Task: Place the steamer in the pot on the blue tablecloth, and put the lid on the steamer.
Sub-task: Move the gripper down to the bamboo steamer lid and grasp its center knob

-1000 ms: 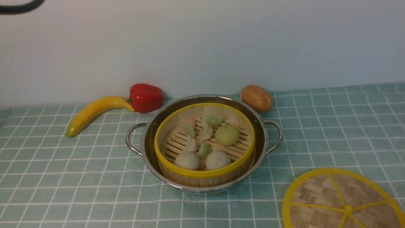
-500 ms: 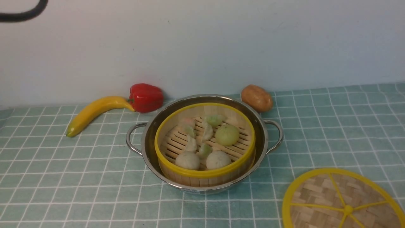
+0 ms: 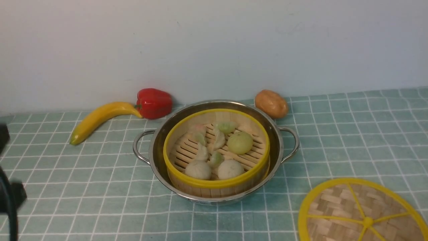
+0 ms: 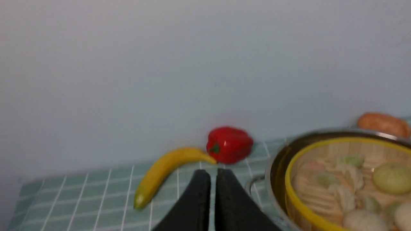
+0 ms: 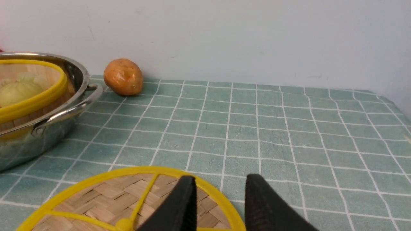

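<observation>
The steel pot [image 3: 277, 140] stands mid-table on the blue tablecloth [image 3: 100, 187]. The steamer [image 3: 214, 182] sits inside it, with dumplings on its slats. The lid [image 3: 334, 201] lies flat on the cloth at the near right. In the right wrist view my right gripper [image 5: 221, 179] is open, held well above the table. My left gripper [image 4: 213, 173] has its fingers almost together with only a thin slit between them and holds nothing. It points at the cloth left of the pot [image 4: 276, 166] and steamer [image 4: 290, 189].
A banana [image 3: 100, 118] and a red pepper [image 3: 153, 103] lie by the back wall on the left. A potato [image 3: 271, 103] sits behind the pot on the right. A dark part of my left arm [image 3: 8, 197] shows at the left edge.
The black cable at the top left has moved down to the lower left edge of the front view. A dark part of my left arm has come in at the left edge. Pot, steamer and lid have not moved.
</observation>
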